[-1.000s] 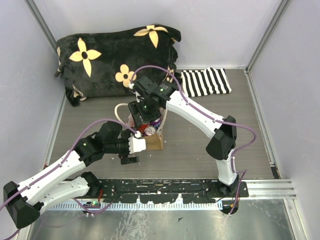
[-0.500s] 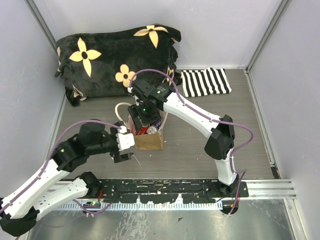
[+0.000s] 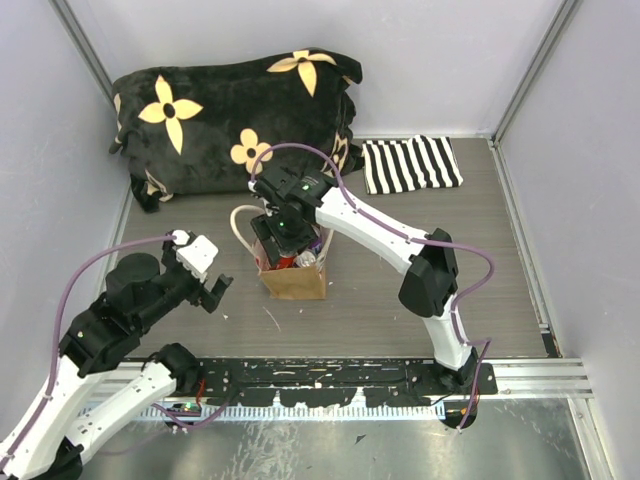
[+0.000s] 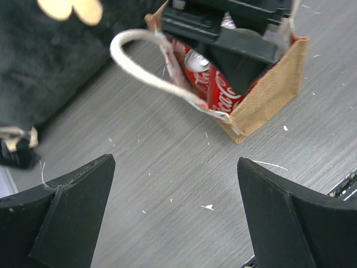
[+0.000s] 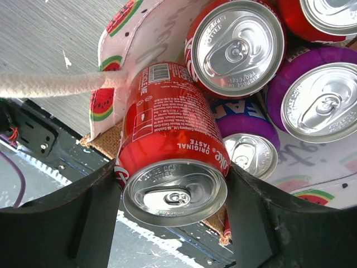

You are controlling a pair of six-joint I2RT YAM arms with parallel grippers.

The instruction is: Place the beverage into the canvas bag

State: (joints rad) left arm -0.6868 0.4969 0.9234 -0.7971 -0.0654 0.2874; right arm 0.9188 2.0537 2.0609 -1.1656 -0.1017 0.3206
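Near edge: our left gripper (image 4: 177,219) hangs over the table (image 3: 400,290), jaws wide apart, empty | mid-table: bag (image 3: 296,283) upright | our right gripper (image 5: 175,192) clamps a red can (image 5: 170,142), tilted in the bag's mouth above other cans (image 5: 239,47) | far: cushion (image 3: 225,110), striped cloth (image 3: 410,165)

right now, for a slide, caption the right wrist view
Right gripper holds a red cola can at the mouth of the canvas bag, with four other cans packed inside.
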